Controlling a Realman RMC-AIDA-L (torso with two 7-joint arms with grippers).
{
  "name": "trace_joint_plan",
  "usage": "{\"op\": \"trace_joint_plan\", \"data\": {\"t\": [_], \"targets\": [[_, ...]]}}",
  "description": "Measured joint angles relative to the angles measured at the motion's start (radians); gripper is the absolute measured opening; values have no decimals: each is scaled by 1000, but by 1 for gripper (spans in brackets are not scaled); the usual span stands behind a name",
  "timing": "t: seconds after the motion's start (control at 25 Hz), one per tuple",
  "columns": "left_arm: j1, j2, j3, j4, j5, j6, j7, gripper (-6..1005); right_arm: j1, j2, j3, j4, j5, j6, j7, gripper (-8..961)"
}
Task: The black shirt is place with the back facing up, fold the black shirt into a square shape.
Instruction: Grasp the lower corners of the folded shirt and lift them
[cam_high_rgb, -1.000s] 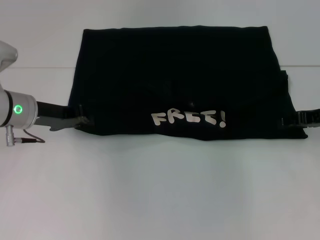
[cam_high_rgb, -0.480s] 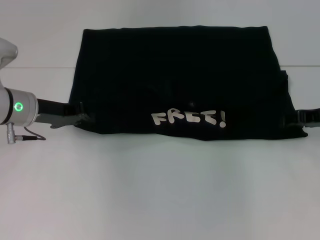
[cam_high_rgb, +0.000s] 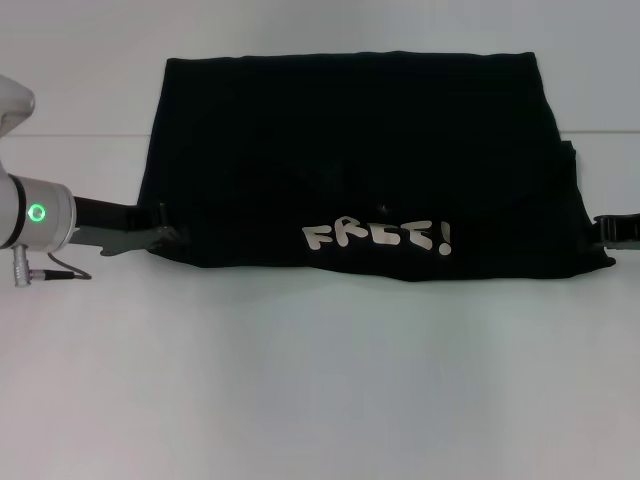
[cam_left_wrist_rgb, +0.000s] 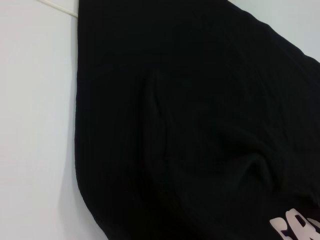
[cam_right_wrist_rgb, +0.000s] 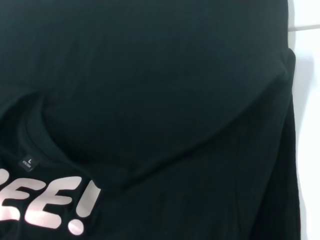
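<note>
The black shirt (cam_high_rgb: 350, 165) lies folded into a wide rectangle on the white table, with whitish "FREE!" lettering (cam_high_rgb: 377, 237) along its near edge. My left gripper (cam_high_rgb: 165, 226) stands closed at the shirt's near left corner, its fingers right at the cloth edge and holding nothing that I can see. At the shirt's near right corner, my right gripper (cam_high_rgb: 617, 230) shows only partly at the picture's border. Cloth folds fill the left wrist view, which looks down on the black shirt (cam_left_wrist_rgb: 190, 125). The right wrist view shows the black shirt (cam_right_wrist_rgb: 150, 75), its lettering and a neck label (cam_right_wrist_rgb: 29, 162).
The white table (cam_high_rgb: 320, 380) stretches wide and bare in front of the shirt. A seam line in the table (cam_high_rgb: 70, 136) runs behind the left arm. The left arm's silver wrist with a green light (cam_high_rgb: 37, 215) sits at the left border.
My right gripper has risen slightly and is closing at the shirt's near right corner. The left gripper shifted slightly at the left edge. The shirt has stayed still.
</note>
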Motion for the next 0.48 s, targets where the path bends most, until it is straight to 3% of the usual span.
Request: {"op": "trace_joint_plan", "data": {"t": [0.04,0.24,0.48], "targets": [[0,0,0,0,0,0,0,32,0,0,0,0,1,-1,-1,162],[-3,5,0,1,0,0,0,32,2,-1,-1,1,0,-1,0,19],[-5,25,0,23,14,67,4,32,-7,-31,-1,-9,-1,-54,5,20]]}}
